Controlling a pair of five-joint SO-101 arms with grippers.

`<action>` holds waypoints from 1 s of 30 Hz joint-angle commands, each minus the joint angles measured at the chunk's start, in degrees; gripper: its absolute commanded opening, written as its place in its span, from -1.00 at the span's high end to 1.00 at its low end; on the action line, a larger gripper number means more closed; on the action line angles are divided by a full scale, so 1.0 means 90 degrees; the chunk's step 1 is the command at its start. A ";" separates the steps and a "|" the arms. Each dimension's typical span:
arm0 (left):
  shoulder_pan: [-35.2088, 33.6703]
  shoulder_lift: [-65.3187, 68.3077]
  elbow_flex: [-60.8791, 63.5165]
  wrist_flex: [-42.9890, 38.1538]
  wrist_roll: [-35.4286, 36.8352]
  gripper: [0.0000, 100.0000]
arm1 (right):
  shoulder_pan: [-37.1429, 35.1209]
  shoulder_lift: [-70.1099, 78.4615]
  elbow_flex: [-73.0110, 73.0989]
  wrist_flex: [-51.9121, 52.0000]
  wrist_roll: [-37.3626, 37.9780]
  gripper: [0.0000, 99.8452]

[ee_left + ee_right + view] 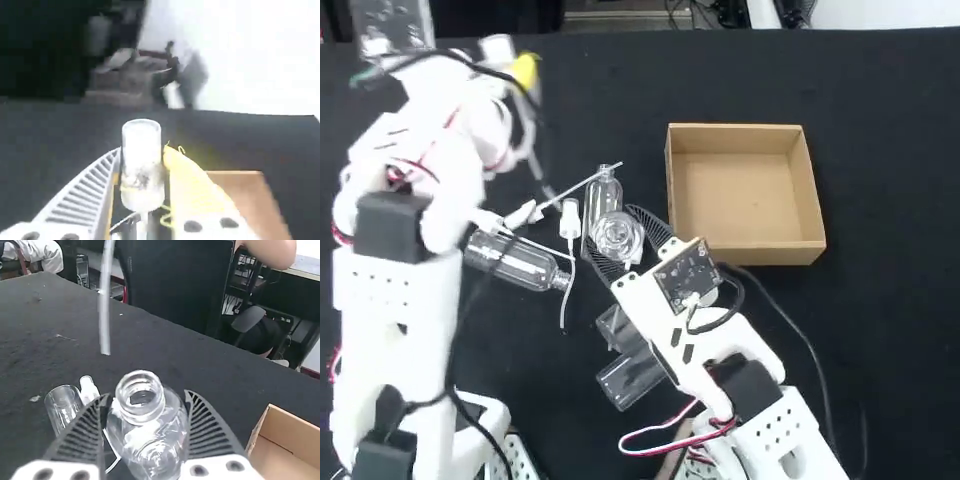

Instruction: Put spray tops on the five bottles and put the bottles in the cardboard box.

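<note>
My right gripper is shut on a clear open-necked bottle, held upright well above the black table. My left gripper is raised high at the back left, shut on a white spray top. Its dip tube hangs above and to one side of the bottle's neck. A second bottle lies on its side just behind. A capless bottle lies on its side to the left. A loose spray top with its tube lies between them. The cardboard box is open at the right.
Two more clear bottles lie partly under the right arm. Another spray top with a long tube rests near the left arm. A bottle and a spray top are close beside the held bottle.
</note>
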 commanded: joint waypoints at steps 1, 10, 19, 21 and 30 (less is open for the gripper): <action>0.0357 -0.0303 0.0171 -0.0264 0.0147 0.94 | 0.0107 -0.0034 -0.0366 0.0010 -0.0068 0.98; 0.0405 -0.1065 0.0484 -0.0596 0.0147 0.94 | 0.0215 0.1216 -0.1284 0.0332 -0.0068 0.98; 0.0405 -0.1807 0.1519 -0.1485 0.0147 0.94 | 0.0234 0.2330 -0.1460 -0.0127 -0.0664 0.98; 0.0415 -0.1973 0.2066 -0.2100 0.0147 0.94 | 0.0234 0.2291 -0.1460 -0.0127 -0.0645 0.98; 0.1148 -0.2852 0.3092 -0.2803 0.0098 0.94 | 0.0234 0.2183 -0.1353 -0.0156 -0.0645 0.98</action>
